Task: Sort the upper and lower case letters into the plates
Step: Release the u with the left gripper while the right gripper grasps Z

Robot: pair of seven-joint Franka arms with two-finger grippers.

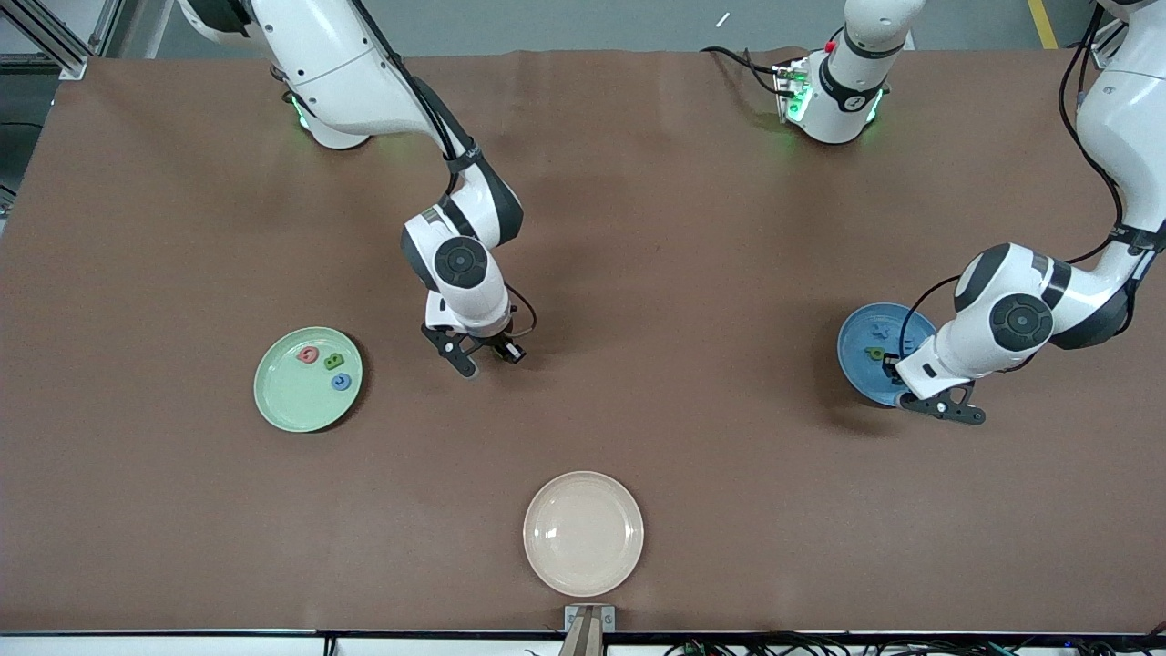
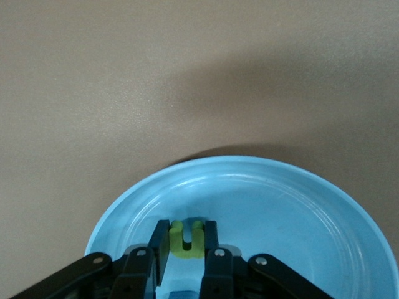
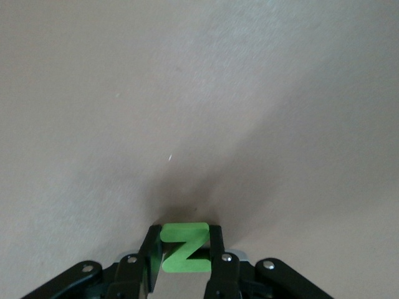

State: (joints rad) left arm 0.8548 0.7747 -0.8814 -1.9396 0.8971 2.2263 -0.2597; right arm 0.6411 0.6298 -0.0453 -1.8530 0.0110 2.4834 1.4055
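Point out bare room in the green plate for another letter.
Green plate: three letters bunch in the part farthest from the front camera, toward the right gripper. The half nearer the camera is bare. Cream plate holds nothing.

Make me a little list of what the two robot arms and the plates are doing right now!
left tool: over the blue plate, shut on a yellow-green letter
right tool: low over the bare table, closed around a green letter Z
pale green plate: holds a red, a green and a blue letter
beige plate: nearest the front camera, nothing in it
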